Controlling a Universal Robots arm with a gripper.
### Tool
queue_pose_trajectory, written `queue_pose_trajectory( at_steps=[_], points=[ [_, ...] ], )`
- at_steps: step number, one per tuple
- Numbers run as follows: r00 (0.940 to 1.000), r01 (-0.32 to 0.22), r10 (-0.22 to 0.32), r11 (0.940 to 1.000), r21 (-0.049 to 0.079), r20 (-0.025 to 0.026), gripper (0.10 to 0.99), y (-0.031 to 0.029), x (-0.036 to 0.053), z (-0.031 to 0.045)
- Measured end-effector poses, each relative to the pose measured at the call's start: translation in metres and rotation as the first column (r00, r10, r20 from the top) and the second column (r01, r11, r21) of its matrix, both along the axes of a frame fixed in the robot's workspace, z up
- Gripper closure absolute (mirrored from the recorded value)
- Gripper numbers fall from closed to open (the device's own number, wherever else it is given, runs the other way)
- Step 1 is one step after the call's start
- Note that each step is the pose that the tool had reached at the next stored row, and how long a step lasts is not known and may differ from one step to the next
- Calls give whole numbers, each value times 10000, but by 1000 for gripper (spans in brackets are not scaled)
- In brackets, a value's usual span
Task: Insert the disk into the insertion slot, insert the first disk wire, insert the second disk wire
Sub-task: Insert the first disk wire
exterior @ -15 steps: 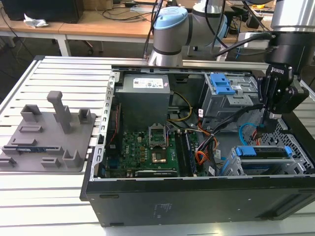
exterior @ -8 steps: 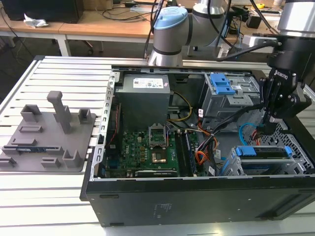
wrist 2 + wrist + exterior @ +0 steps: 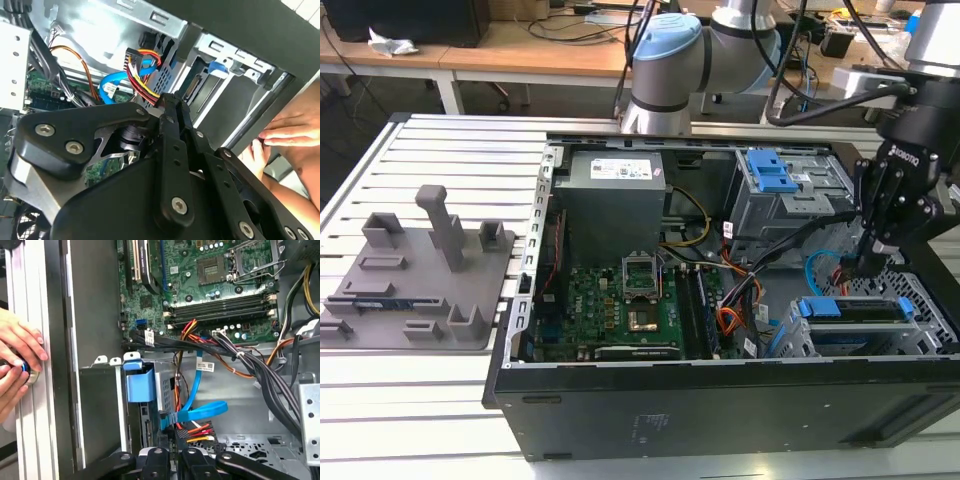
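We find the gripper down inside the open computer case. Its fingers are drawn together and pinched on the end of the red, yellow and black wire bundle. In the exterior view, the disk lies just below the gripper tips. It's already seated in the insertion slot, with its blue carrier edge facing up. A flat blue cable curls close beside the held wires, right at the back of the disk. Moving out towards the exterior view's left, we pass the larger grey cage with its blue latch and then the green motherboard. Beyond the case's outer wall, a person's hands hold a small thing, well apart from the gripper.
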State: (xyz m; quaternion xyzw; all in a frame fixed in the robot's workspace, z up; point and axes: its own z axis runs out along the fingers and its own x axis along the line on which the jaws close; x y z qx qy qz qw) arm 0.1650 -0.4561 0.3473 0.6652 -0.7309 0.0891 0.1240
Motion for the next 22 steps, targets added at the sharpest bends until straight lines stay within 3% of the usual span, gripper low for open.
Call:
queue_pose_trajectory(
  at_steps=[1,2,5,7,10,12,13,18,22],
  points=[
    [10000,1,-1,10000,65,-93,922,-25,55,1],
    [9999,0,1,9999,105,-126,922,-36,78,1],
    [9998,-90,95,9995,297,-158,922,-49,96,2],
    [9997,-177,186,9981,596,-154,922,-50,96,1],
    [9996,-230,249,9917,1264,-139,922,-72,96,1],
    [9996,-234,258,9863,1632,-129,922,-113,96,1],
    [9996,-234,260,9850,1712,-128,922,-118,96,0],
    [9995,-265,292,9840,1761,-126,922,-136,96,1],
    [9994,-311,343,9747,2211,-105,922,-167,96,1]
  ],
)
